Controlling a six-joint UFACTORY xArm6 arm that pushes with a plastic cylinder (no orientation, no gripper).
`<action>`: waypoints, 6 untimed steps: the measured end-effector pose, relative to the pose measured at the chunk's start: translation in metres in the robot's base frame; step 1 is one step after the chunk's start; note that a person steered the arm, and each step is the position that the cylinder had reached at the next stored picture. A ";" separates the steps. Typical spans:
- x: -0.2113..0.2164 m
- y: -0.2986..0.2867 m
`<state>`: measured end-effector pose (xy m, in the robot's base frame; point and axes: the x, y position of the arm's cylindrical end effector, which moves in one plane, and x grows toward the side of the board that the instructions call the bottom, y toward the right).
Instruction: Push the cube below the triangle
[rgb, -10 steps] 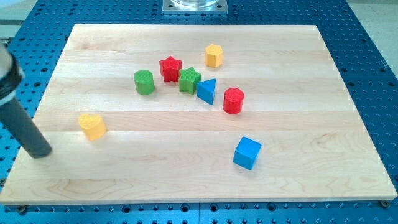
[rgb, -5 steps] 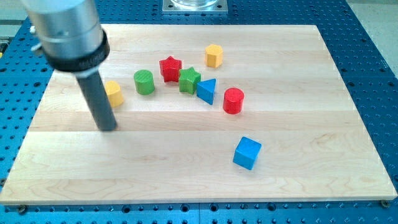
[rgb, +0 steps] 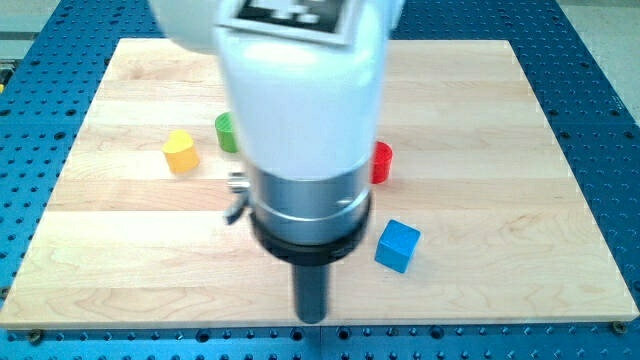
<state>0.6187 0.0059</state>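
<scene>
"One blue cube (rgb: 398, 245) only, yes? Where is it, and which way does it point?"

"It lies in the near part of the wooden board (rgb: 560, 200), a little right of the middle, well apart from the others. It sits flat and turned, with one corner toward the near edge. A cube has no long axis, so I judge that it will slide the same from any flat face."

"And your fingers, are they spread or pinching?"

"I have no fingers, only a rod. My tip (rgb: 313, 320) touches down at the near edge of the board, left of the cube and a little nearer, not touching it. I am still moving, passing along the near edge."

"Where is the triangle?"

"I cannot tell; my own arm hides the middle of the board. Only parts show: the red cylinder (rgb: 381, 162) beyond the cube, the green block (rgb: 224, 131) at the far left of my arm, and the yellow block (rgb: 181, 152) further left, alone."
</scene>
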 end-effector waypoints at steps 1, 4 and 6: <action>-0.010 0.065; -0.066 0.068; -0.028 0.037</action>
